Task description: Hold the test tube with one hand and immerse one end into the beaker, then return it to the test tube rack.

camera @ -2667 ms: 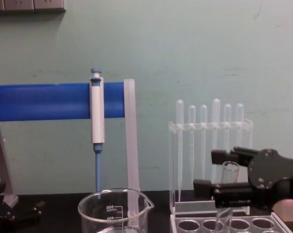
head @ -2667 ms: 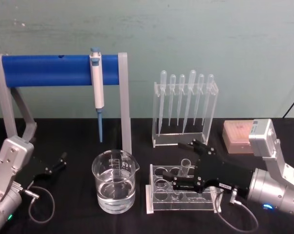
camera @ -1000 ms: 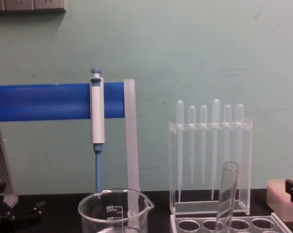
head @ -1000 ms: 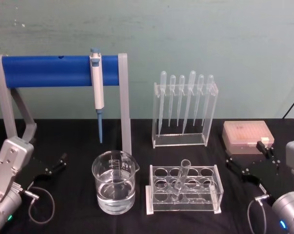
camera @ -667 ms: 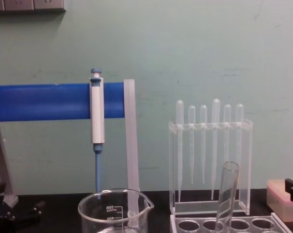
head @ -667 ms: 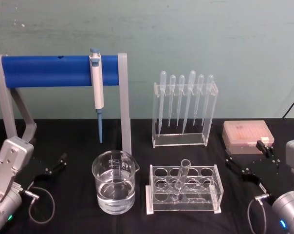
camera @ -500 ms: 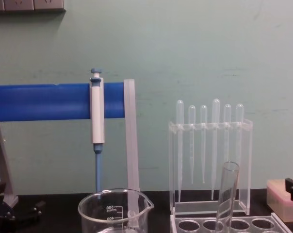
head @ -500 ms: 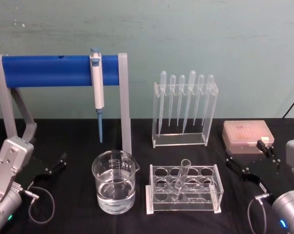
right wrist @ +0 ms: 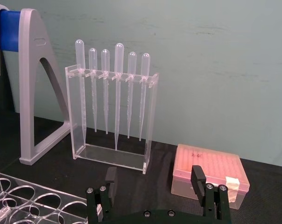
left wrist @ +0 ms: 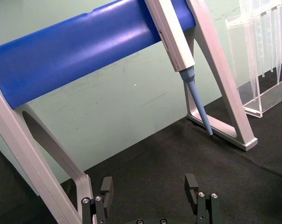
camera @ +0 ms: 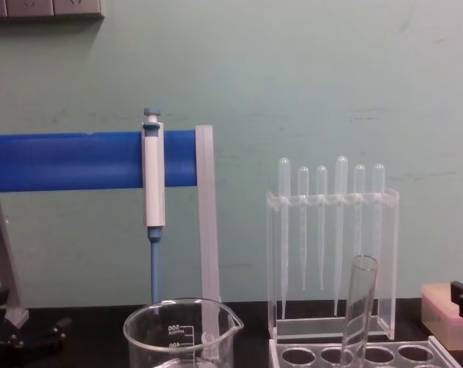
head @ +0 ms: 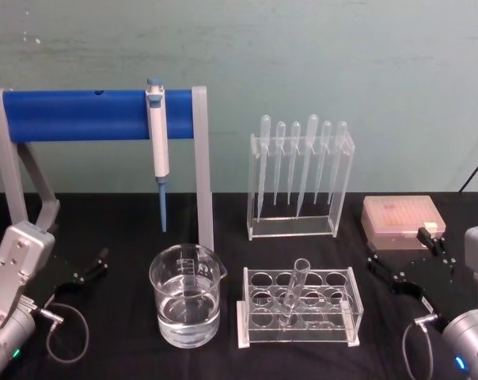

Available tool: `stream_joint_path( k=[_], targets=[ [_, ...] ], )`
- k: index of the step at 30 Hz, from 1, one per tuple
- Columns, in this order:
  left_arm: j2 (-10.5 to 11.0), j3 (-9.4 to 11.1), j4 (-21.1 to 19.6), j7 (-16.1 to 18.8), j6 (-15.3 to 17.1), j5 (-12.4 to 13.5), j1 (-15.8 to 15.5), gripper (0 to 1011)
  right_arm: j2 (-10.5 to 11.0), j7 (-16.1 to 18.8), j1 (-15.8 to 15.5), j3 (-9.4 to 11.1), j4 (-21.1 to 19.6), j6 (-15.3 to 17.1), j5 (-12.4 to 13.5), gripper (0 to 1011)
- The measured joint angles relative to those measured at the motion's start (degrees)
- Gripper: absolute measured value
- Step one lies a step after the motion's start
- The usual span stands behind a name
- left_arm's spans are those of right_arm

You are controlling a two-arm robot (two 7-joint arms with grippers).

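The test tube (head: pixel 293 291) leans in a hole of the clear rack (head: pixel 247 336) at the table's middle, right of the beaker (head: pixel 186 305), which holds clear liquid. In the chest view the test tube (camera: pixel 357 307) rises above the rack beside the beaker (camera: pixel 182 331). My right gripper (head: pixel 403 255) rests open at the right edge, well away from the tube, with nothing between its fingers (right wrist: pixel 197 178). At the left side, beside the stand's foot, my left gripper (head: pixel 89 269) sits open and holds nothing; its fingers (left wrist: pixel 191 185) point toward the blue stand.
A blue bar stand (head: pixel 73 115) carries a blue-and-white micropipette (head: pixel 157 142) behind the beaker. An acrylic holder (head: pixel 298 226) with several thin plastic pipettes stands at the back middle. A pink tip box (head: pixel 401 218) lies just beyond the right gripper.
The right gripper, earlier open around the tube at the rack, has drawn back to the right edge. The tube stays leaning in the rack. The left arm is unmoved.
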Motion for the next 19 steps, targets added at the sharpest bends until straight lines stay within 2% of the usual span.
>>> stream_joint_path(
  k=[19],
  targets=[
    [0.0,0.0,0.0,0.0,0.0,0.0,0.0,1000,0.0,-0.1,0.0,0.0,-0.1,0.1,0.0,1002]
  ],
)
